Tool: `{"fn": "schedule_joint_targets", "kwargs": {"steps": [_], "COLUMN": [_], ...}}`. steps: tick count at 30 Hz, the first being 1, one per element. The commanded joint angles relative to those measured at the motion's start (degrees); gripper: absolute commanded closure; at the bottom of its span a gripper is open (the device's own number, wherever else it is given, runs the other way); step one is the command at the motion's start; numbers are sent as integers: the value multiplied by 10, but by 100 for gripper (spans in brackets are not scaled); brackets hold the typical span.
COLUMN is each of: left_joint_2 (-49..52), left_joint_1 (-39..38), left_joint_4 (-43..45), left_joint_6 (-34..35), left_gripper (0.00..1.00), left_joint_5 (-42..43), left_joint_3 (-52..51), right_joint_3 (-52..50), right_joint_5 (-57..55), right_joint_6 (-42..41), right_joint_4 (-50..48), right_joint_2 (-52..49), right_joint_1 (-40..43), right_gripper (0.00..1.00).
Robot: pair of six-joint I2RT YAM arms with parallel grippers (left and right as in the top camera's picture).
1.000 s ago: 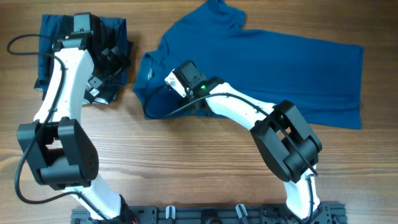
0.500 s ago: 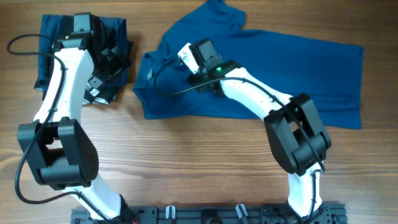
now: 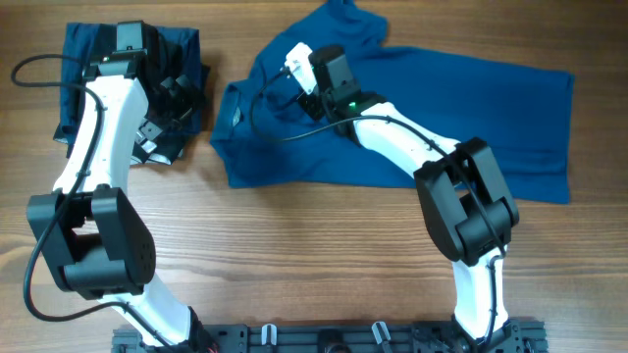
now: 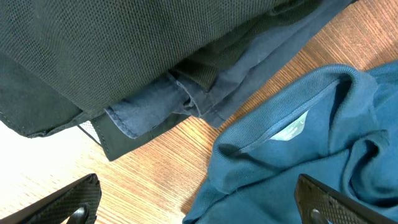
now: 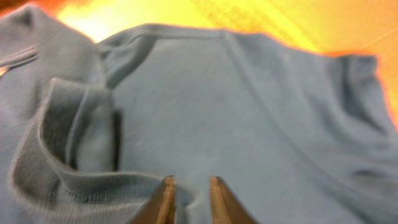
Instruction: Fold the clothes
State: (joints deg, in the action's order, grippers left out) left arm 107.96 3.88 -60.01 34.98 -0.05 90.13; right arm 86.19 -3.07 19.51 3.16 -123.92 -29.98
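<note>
Left arm: elbow bent, left gripper beside shirt collar, jaws wide apart. Right arm: stretched over shirt, right gripper at collar, jaws slightly parted.

— What's on your overhead feed?
— I see the blue polo shirt lying across the wooden tabletop. Its collar is at the left, its hem is at the right, and one sleeve reaches the picture's top edge.
— And your right hand?
— My right hand is over the shirt's shoulder area, near the collar. From above I can't tell how its jaws stand.
— The left?
— My left hand is over a pile of dark garments at far left, just beside the shirt.
</note>
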Motion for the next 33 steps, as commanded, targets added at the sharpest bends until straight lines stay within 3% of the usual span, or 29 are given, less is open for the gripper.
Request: {"fn": "schedule_joint_targets", "kwargs": {"steps": [1, 2, 4, 7, 9, 11, 13, 15, 17, 23, 33], "left_joint_2": [7, 7, 7, 7, 7, 7, 7, 7, 7, 7, 7], "left_joint_1": [4, 4, 4, 4, 4, 4, 4, 4, 4, 4, 4], "left_joint_4": [0, 0, 0, 0, 0, 0, -1, -1, -1, -1, -6], "left_joint_6": [-3, -3, -3, -3, -3, -3, -3, -3, -3, -3, -3], "left_gripper": [0, 0, 0, 0, 0, 0, 0, 0, 0, 0, 0], "left_joint_5": [3, 2, 2, 3, 3, 3, 3, 3, 3, 3, 3], "left_joint_3": [1, 1, 1, 1, 1, 1, 1, 1, 1, 1, 1], "right_joint_3": [12, 18, 33, 61, 69, 69, 69, 58, 22, -67, -133], "right_joint_5": [-12, -21, -26, -22, 16, 40, 40, 40, 40, 101, 89], "right_joint_6": [-25, -40, -67, -151, -158, -158, -158, -164, -167, -170, -182], "right_joint_4": [-43, -47, -28, 105, 217, 331, 450, 506, 506, 428, 328], "right_joint_2": [-9, -3, 15, 72, 111, 138, 143, 136, 130, 127, 117], "right_joint_1": [27, 34, 46, 63, 73, 77, 78, 78, 78, 78, 78], "right_gripper": [52, 43, 40, 36, 39, 53, 76, 88, 96, 96, 95]}}
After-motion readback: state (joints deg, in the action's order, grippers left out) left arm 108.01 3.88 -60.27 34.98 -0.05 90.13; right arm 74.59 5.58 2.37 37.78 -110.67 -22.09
